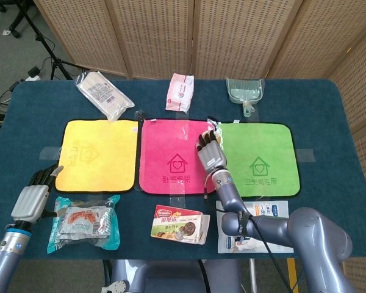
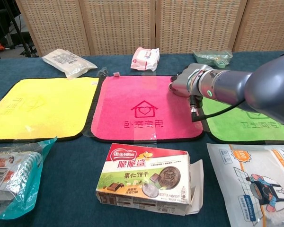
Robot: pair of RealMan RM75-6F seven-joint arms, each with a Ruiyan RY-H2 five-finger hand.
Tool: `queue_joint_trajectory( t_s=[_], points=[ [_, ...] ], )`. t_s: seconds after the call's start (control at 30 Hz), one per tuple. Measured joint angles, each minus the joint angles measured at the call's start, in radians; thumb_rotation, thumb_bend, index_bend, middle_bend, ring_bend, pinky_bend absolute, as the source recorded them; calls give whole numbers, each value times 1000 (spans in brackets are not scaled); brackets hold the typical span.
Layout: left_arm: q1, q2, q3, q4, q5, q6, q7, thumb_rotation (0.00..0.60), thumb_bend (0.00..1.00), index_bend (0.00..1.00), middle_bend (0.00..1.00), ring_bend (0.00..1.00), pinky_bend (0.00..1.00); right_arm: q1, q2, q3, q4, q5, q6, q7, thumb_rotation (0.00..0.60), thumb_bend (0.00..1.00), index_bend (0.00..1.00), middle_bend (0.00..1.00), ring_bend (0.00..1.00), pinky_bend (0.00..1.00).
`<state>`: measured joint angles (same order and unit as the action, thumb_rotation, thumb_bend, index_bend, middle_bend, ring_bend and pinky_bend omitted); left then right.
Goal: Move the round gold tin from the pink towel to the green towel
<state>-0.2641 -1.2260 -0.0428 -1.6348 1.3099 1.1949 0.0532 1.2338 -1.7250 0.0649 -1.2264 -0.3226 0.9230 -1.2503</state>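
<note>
just a metallic right hand (image 1: 210, 151) over fuzzy pink towel (image 1: 168, 146).

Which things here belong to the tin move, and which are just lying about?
Job: pink towel, green towel, right hand over their shared edge; gold tin not visible.
Lying about: yellow towel, biscuit box, dustpan, pink packet, clear bag, snack bag, white pouch.
</note>
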Motion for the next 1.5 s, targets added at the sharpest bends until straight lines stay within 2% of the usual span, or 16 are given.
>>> queue_joint_trajectory(
  t_s=[0.53,0.97,1.27,1.5],
  points=[
    [-1,-1,3,0,9,-1,-5,600,155,35,0,0,0,-6,14,5,20,126,45,-72,600,645,84,0,0,0],
    [-2,2,6,-3,16,-2,-14,600,155,35,0,0,0,-15,27,30,14,218,86,-139,600,646,84,0,0,0],
    [-1,3,6,-3,18,1,-16,600,155,35,0,0,0,-29,32,43,15,257,95,-166,600,625,84,0,0,0],
    [-1,1,4,-1,18,3,-14,600,155,35,0,0,0,-32,39,51,-2,232,94,-157,600,597,84,0,0,0]
  ],
)
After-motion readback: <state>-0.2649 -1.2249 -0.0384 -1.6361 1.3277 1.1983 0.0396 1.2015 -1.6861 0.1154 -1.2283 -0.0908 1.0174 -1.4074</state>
